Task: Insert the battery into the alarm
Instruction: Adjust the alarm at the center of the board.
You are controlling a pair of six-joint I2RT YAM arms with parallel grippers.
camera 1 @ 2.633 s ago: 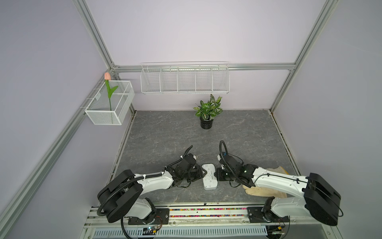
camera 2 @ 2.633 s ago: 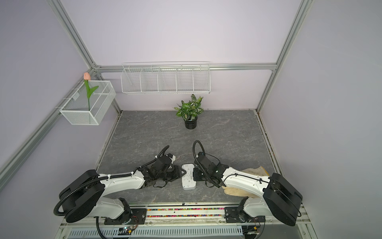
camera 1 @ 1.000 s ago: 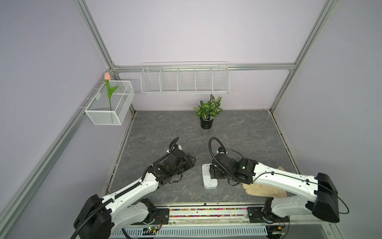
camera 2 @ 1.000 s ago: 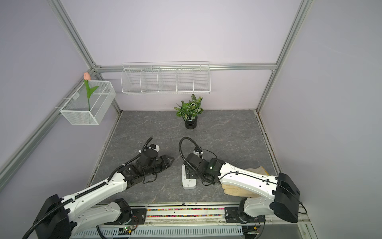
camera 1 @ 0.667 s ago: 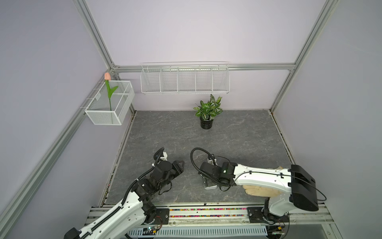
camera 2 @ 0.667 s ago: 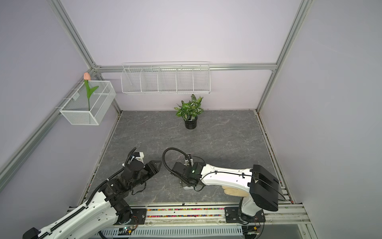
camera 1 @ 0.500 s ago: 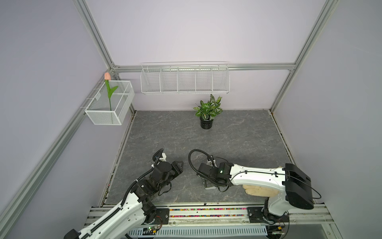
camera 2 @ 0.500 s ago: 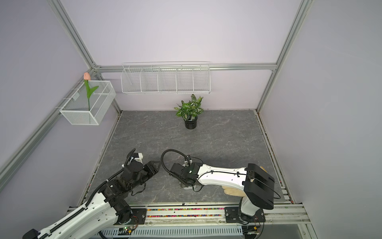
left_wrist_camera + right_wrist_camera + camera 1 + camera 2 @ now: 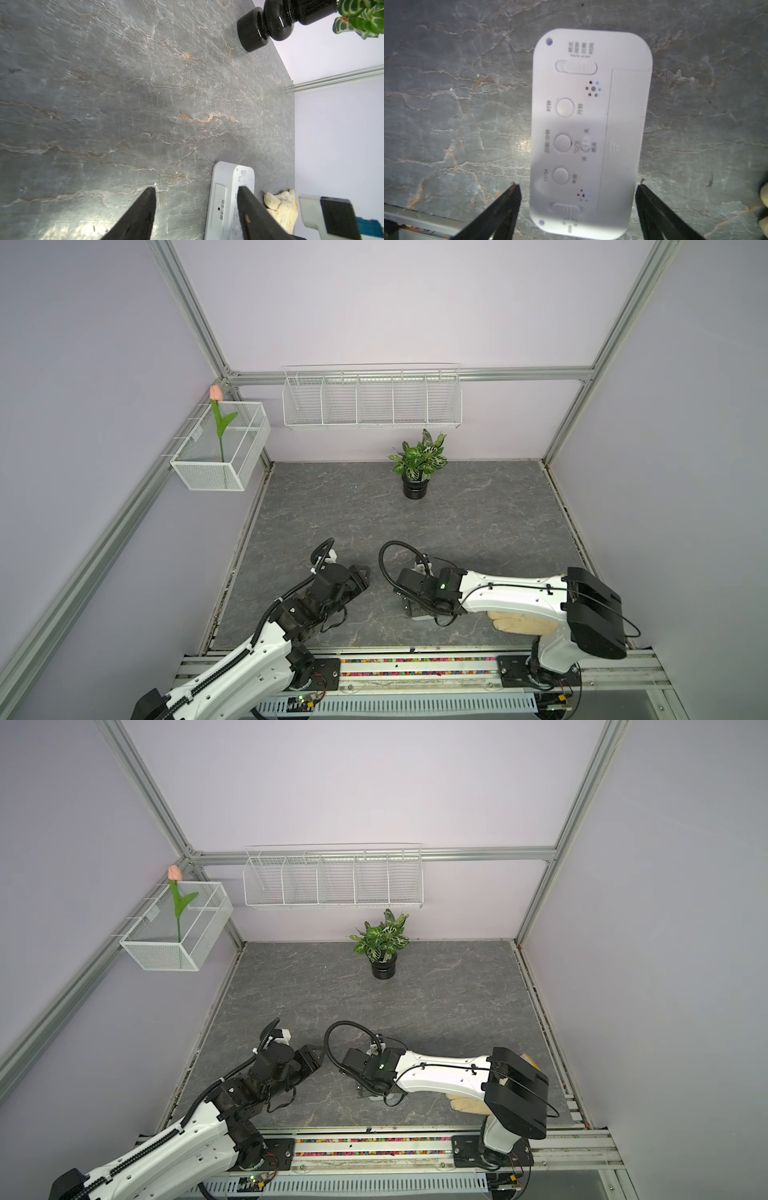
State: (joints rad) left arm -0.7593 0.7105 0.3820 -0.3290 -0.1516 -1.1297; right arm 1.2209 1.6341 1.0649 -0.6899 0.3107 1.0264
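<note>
Close to the front edge of the tabletop [image 9: 446, 104], look for the alarm [image 9: 591, 128], lying flat with white back, buttons and small holes upward, directly below the right end effector [image 9: 577, 185]. Note this end effector spread fully and grasping nothing, one finger [image 9: 500, 207] at each long side of the alarm, apart from it. Note also the left end effector [image 9: 196, 188], half released and empty, raised over the tabletop, off to the left of the alarm. Judging by the closed-looking cover panel [image 9: 623, 135] along one long edge, probably a step of securing the alarm before opening the battery place. To do it well: come down straight, keep the alarm centred between the fingers, close slowly on the long sides, and avoid pressing the cover panel, otherwise may jam it or push the smooth case away. Cannot find any battery in these views. Cannot see the display face, turned to the tabletop. Impossible to judge the cover as latched or loose. In both top views, almost nothing of the alarm to see under the right wrist; in the left wrist view, cut off at the picture edge.
</note>
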